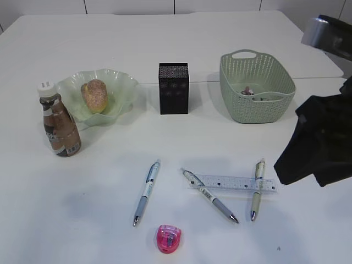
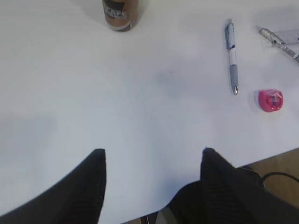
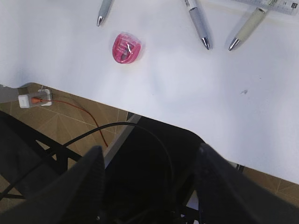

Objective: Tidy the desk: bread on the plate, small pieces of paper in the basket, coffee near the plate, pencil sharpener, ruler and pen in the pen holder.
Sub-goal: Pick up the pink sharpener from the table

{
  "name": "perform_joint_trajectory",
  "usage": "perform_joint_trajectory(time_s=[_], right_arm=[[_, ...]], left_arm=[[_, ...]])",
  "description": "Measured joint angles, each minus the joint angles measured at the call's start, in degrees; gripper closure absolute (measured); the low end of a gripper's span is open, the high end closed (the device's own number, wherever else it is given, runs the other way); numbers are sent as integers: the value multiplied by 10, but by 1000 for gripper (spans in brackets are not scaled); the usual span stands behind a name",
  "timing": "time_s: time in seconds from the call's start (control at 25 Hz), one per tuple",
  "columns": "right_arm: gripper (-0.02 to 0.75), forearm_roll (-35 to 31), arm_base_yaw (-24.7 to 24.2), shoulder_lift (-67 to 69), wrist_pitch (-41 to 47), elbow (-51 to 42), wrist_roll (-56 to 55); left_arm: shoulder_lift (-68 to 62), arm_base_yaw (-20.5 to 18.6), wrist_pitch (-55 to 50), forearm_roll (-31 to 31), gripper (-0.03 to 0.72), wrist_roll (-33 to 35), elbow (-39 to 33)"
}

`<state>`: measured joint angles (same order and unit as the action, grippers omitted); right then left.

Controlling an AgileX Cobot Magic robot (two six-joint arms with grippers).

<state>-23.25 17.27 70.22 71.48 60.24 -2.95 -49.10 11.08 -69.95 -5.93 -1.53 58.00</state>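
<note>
The bread lies in the green plate, and the coffee stands upright just left of it. The black pen holder and the basket, with paper pieces inside, stand further back. Three pens, the clear ruler and the pink pencil sharpener lie near the front. My left gripper is open and empty over bare desk. My right gripper is open and empty, above the right side of the desk.
My right arm is a dark bulk at the right edge. The desk's front edge shows in the right wrist view, with cables and floor below. The coffee's base, a pen and the sharpener show ahead of the left gripper.
</note>
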Motion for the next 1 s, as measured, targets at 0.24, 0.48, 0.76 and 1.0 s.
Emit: perform_joint_trajectory(time_s=[0.24, 0.48, 0.76, 1.0], right_arm=[[258, 45, 0, 9, -1, 0, -64], [259, 106, 5, 50, -10, 0, -153], [259, 134, 85, 129, -71, 0, -258], [259, 120, 139, 207, -145, 0, -310]], left_arm=[[0, 0, -16, 0, 240, 0, 0], [0, 0, -16, 0, 241, 0, 0], [0, 0, -17, 0, 241, 0, 0], [0, 0, -17, 0, 241, 0, 0]])
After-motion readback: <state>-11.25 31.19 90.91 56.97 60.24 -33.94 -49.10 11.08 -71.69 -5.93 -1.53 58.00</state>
